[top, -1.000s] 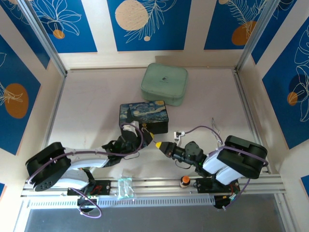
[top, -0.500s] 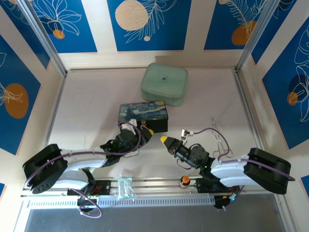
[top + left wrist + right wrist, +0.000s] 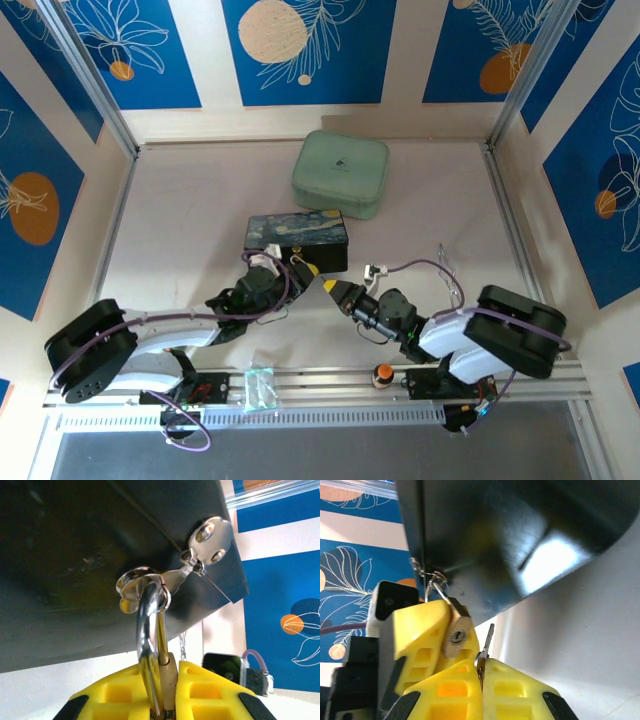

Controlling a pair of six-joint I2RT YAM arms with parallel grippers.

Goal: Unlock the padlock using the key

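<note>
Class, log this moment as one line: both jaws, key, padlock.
left jaws shut on padlock | right jaws shut on key | key beside keyhole, not inserted | shackle through box hasp

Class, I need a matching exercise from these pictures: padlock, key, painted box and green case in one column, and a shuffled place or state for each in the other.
Column A
1 padlock
2 key
3 painted box
4 green case

Column B
a alone, nearest the far wall
b pinched in the right gripper, outside the keyhole
c clamped in the left gripper, shackle through a hasp
d dark blue, mid-table, both grippers at its near side

Pairs: 1-c, 2-b, 3-d, 4-a
</note>
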